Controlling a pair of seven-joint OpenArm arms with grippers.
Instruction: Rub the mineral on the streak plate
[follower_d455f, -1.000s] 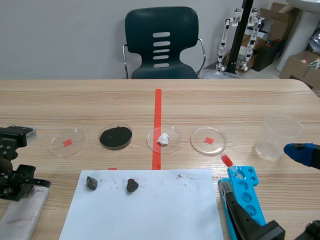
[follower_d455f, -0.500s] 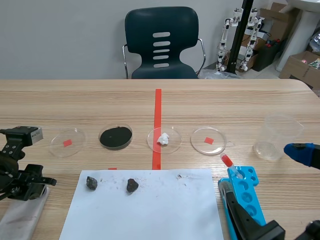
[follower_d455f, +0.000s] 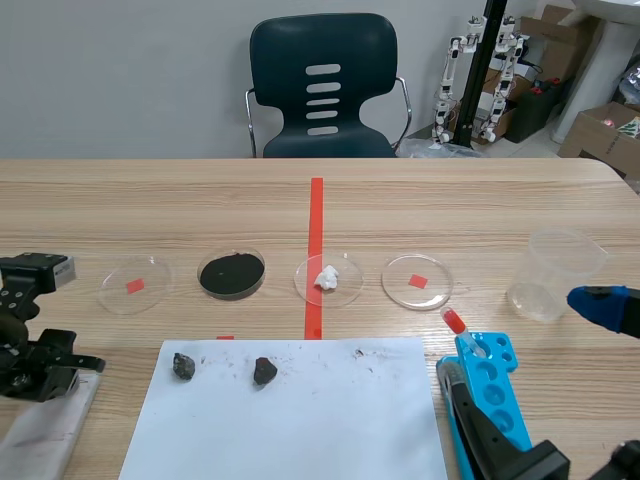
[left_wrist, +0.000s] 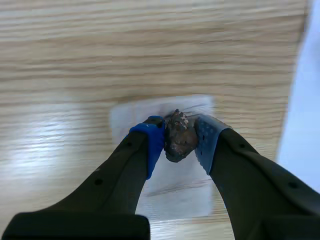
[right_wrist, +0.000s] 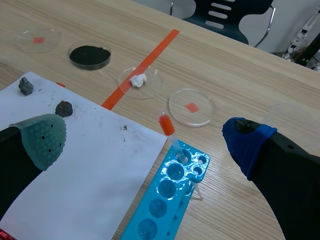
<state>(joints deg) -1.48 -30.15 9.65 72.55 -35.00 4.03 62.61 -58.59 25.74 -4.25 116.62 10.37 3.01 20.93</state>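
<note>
Left gripper (left_wrist: 178, 144) has slid back toward us along the streak plate (left_wrist: 131, 113). We record: fingers clenched on the mineral (left_wrist: 177, 131), over the plate's middle, plate's long axis running ahead; right gripper (right_wrist: 145, 140) spread, far from plate.

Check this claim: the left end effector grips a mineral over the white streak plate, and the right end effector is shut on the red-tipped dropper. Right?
Wrong on the right end effector: the right wrist view shows it open, and the red-tipped dropper stands in the blue tray. The left end effector does grip the mineral over the streak plate.
</note>
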